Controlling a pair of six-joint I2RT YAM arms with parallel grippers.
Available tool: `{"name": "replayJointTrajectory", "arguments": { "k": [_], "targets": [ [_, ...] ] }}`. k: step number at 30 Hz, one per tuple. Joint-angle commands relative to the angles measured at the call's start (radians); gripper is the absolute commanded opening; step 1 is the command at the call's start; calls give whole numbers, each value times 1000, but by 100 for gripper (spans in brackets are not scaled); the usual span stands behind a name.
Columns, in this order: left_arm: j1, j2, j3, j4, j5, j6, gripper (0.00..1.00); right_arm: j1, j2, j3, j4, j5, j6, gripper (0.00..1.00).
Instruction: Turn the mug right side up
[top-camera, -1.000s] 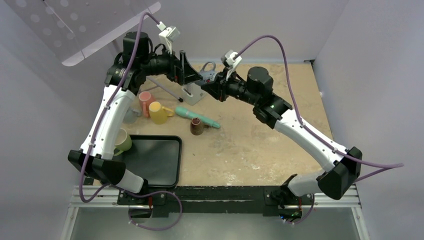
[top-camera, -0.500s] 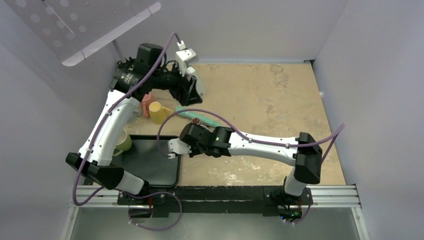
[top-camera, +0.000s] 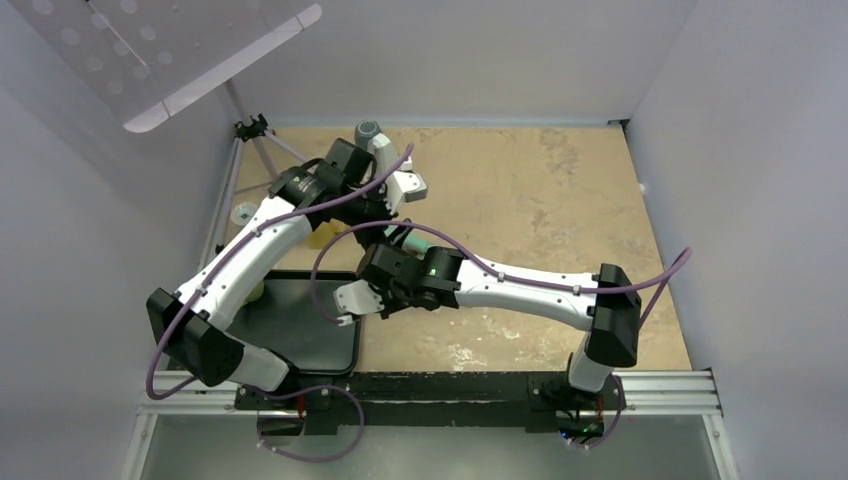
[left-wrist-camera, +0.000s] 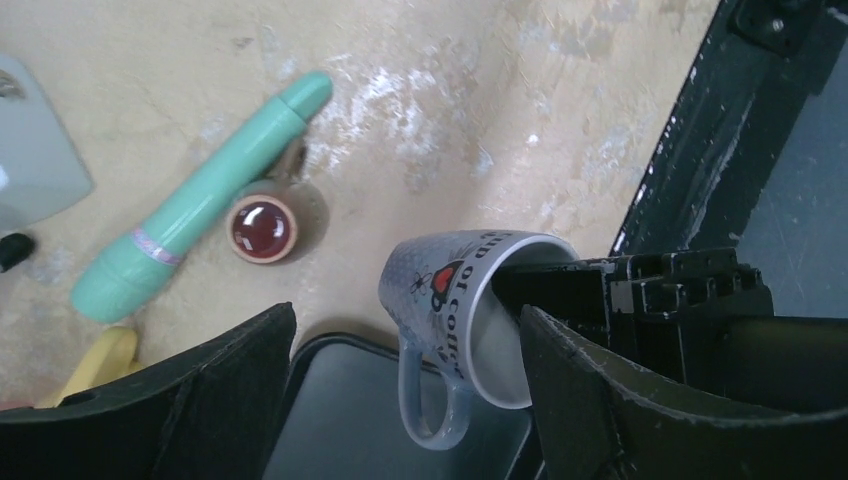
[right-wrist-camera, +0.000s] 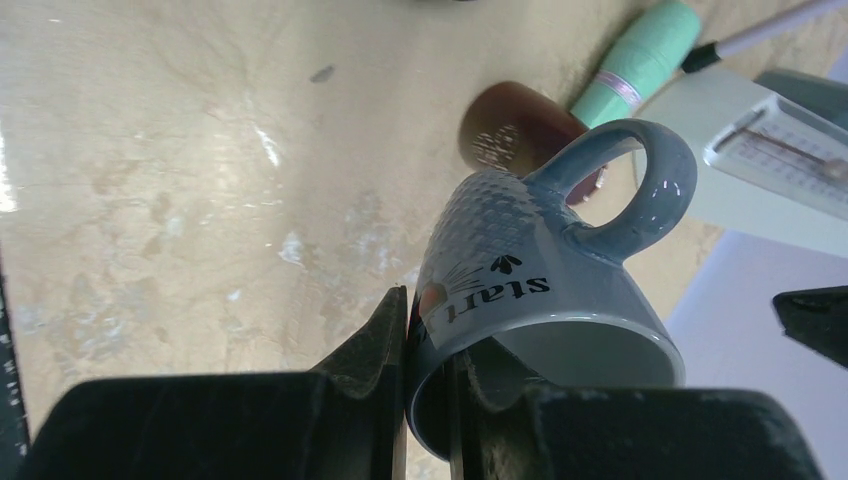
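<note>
- Here, at the lower left of my left wrist view, a yellow mug (left-wrist-camera: 95, 365) shows at the edge, partly hidden behind one finger of my left gripper (left-wrist-camera: 405, 330).
- My left gripper stands wide open and grasps nothing. Its two black fingers frame the bottom corners of that view.
- Up and to the right, a teal cylinder (left-wrist-camera: 200, 200) lies on the sandy table (left-wrist-camera: 450, 80), slanting from lower left to upper right.
- Just beside the cylinder's lower-right side sits a small brown cup (left-wrist-camera: 262, 226), its mouth facing the camera.
- At the bottom centre is the black tray (left-wrist-camera: 340, 430), with its rounded corner under the mug.
- The grey mug (left-wrist-camera: 455, 300) hangs at the centre of the frame, off the surface and over the tray's corner. It is tilted, with its mouth toward the lower right and its handle pointing down the frame. A red heart and dark lettering show on its wall.
- Right of it, my right gripper (right-wrist-camera: 428, 340) is clamped on the mug's rim, one finger inside the mouth and one outside on the wall.
</note>
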Motion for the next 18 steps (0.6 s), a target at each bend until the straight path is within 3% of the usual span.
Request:
{"name": "replayJointTrajectory", "arguments": {
  "k": [1,8,13,15,18],
  "targets": [
    [-54,-35,-72,34,8,21,86,15,-41,39,-19,-89,13,0],
    [-87,-65,-193,37,-42,71,82,16,-45,38,14,-87,32,0],
    [-86,-63,-259,99,-140,50,70,16,-40,49,40,-95,46,0],
    [-87,-72,-276,125,-139,32,62,16,-40,55,46,-96,46,0],
    [-86,-85,-296,150,-112,5,39,15,-39,59,51,-96,49,0]
  ]
}}
